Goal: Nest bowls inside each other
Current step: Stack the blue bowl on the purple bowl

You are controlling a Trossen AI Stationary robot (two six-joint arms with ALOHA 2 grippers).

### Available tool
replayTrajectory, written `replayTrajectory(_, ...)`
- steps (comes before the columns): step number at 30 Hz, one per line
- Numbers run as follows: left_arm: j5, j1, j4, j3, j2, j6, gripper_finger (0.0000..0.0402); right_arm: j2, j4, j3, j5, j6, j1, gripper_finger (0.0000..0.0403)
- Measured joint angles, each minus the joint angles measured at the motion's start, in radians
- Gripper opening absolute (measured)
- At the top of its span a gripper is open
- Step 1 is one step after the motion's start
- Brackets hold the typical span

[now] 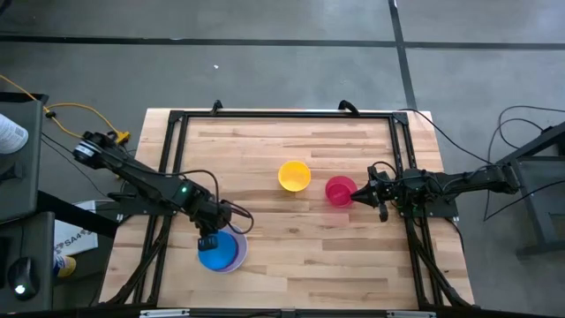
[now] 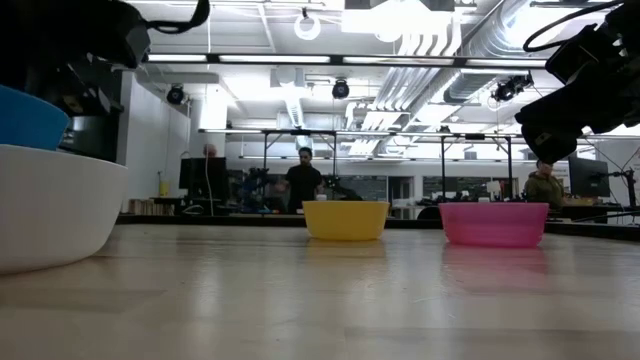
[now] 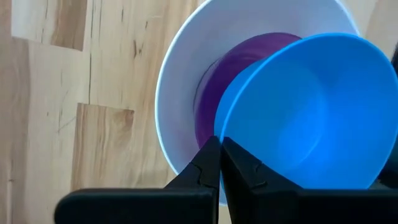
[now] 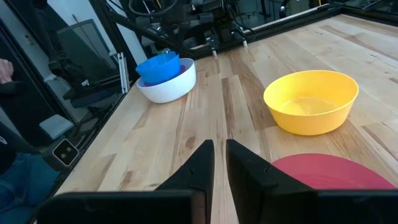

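The bowls are sitting in two groups on the wooden table (image 1: 291, 243): the white bowl (image 3: 180, 106) near the left front is holding the purple bowl (image 3: 217, 81), and the blue bowl (image 3: 305, 118) is tilting above them, its rim pinched by the left gripper (image 3: 220, 163), whose fingers are pressed together on it. The yellow bowl (image 1: 294, 175) is standing upright mid-table with the pink-red bowl (image 1: 339, 190) just beside it (apart, not touching). The right gripper (image 1: 362, 195) is hovering at the pink-red bowl's right edge, fingers showing a narrow gap and gripping nothing visible.
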Motion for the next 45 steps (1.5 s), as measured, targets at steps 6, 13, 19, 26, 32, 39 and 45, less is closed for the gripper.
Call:
replayTrajectory(6,-0.004,0.023,-0.001,-0.002,0.034,-0.002,0.0,0.0,0.0,0.0,0.0,0.0,0.0,0.0035)
replayTrajectory(13,-0.021,0.033,0.022,-0.002,0.071,-0.002,0.0,0.0,0.0,0.0,0.0,0.0,0.0,0.0035)
replayTrajectory(19,-0.02,0.033,0.029,-0.002,0.091,-0.002,0.0,0.0,0.0,0.0,0.0,0.0,0.0,0.0035)
replayTrajectory(26,-0.009,0.033,0.036,-0.002,0.091,-0.024,0.002,0.0,0.0,0.0,0.0,0.0,0.0,0.0035)
replayTrajectory(32,-0.009,0.033,0.044,-0.002,0.091,-0.025,0.0046,0.0,0.0,0.0,0.0,0.0,0.0,0.0035)
replayTrajectory(39,-0.008,0.033,0.045,-0.002,0.091,-0.028,0.0058,0.0,0.0,0.0,0.0,0.0,0.0,0.0035)
replayTrajectory(45,-0.009,0.033,0.043,-0.001,0.079,-0.033,0.0058,0.0,0.0,0.0,0.0,0.0,0.0,0.0035)
